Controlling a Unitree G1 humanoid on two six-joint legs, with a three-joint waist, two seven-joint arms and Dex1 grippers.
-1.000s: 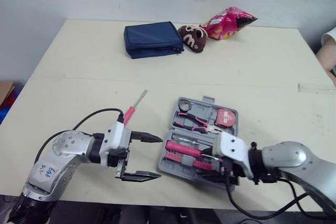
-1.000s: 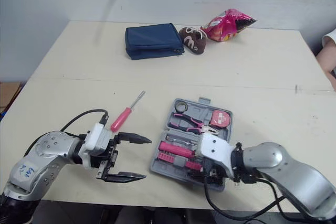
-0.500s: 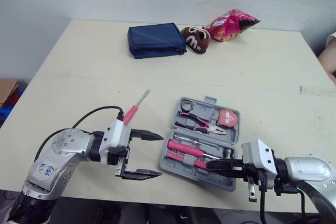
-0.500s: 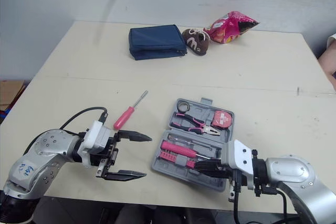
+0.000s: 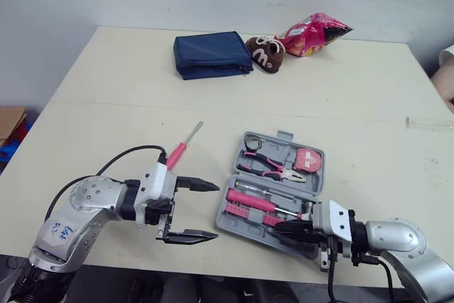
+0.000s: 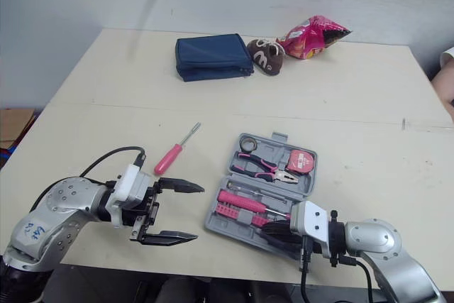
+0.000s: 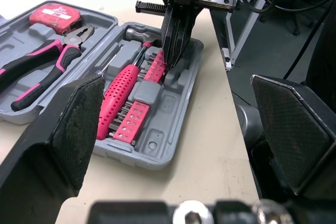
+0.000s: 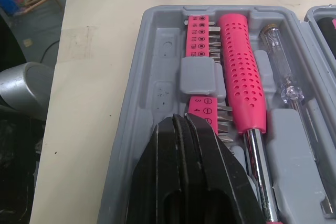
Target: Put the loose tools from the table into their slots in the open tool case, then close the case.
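The grey tool case (image 5: 312, 177) lies open on the table, with pink pliers (image 5: 266, 168), a tape measure (image 5: 306, 159) and a pink-handled hammer (image 5: 250, 201) in its slots. A loose pink screwdriver (image 5: 180, 148) lies on the table to the left of the case. My left gripper (image 5: 216, 211) is open and empty, hovering between the screwdriver and the case's near left corner. My right gripper (image 5: 278, 228) is shut and empty, with its tips over the case's near half beside the pink bit strip (image 8: 202, 38) and the hammer (image 8: 239, 87).
A folded blue pouch (image 5: 211, 53), a brown shoe (image 5: 266, 51) and a pink snack bag (image 5: 312, 33) sit at the table's far side. A person's arm (image 5: 445, 69) shows at the right edge. The case lies close to the table's near edge (image 5: 241, 264).
My right gripper has shut and turned a little, tips aimed left over the near half. The left arm has stayed still.
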